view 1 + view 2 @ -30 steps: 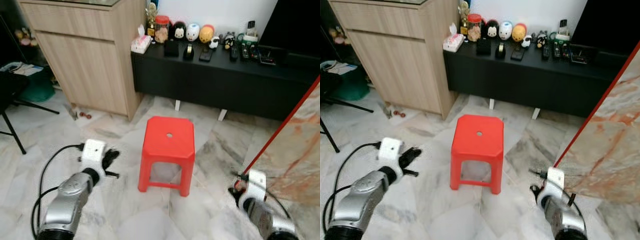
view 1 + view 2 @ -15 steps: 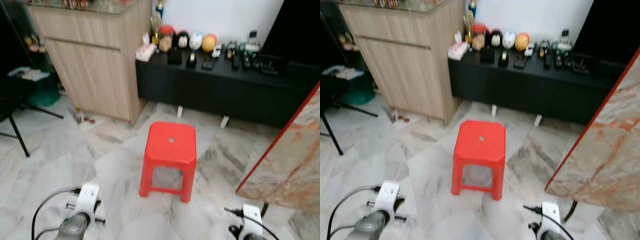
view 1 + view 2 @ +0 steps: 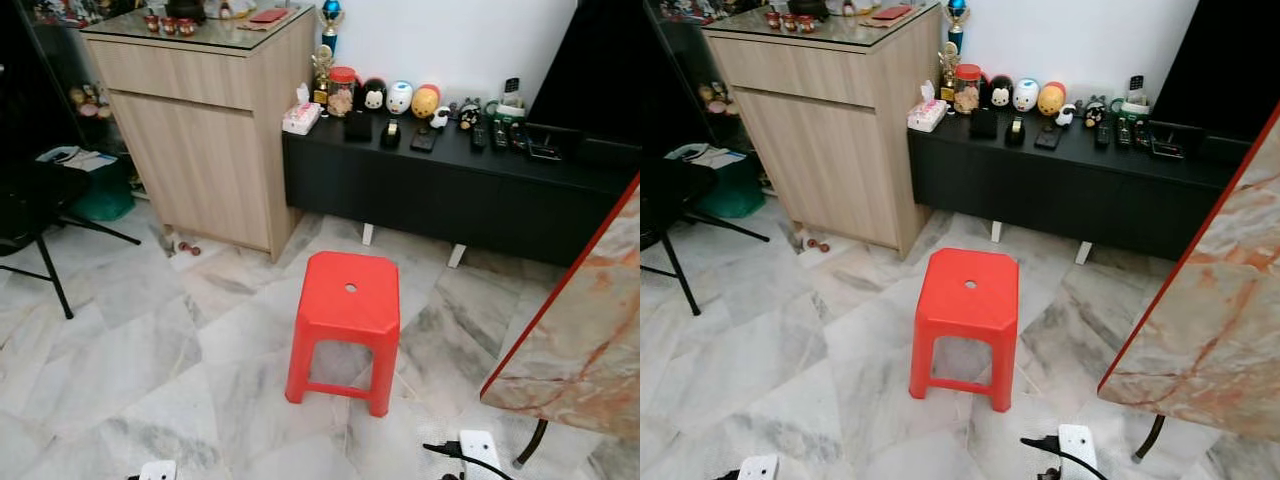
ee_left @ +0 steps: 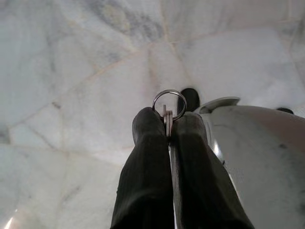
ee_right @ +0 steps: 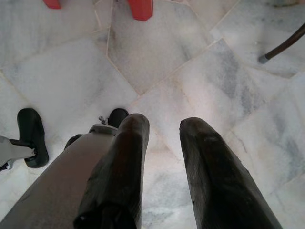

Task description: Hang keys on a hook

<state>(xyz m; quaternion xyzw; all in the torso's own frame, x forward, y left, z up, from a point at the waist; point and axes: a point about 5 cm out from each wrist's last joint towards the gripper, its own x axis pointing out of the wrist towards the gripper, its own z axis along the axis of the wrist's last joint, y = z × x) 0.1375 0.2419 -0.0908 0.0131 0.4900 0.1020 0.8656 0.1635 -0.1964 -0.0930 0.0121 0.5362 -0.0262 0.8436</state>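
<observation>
Left claw (image 4: pixel 167 125) clamped on silver metal key ring (image 4: pixel 169 102) — right claw (image 5: pixel 162 136) agape, idle. Keep grip firm — no hook visible.

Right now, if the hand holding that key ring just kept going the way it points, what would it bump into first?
Most likely the marble floor. The left gripper, pinching the key ring, points down at it; how far off is unclear.
</observation>
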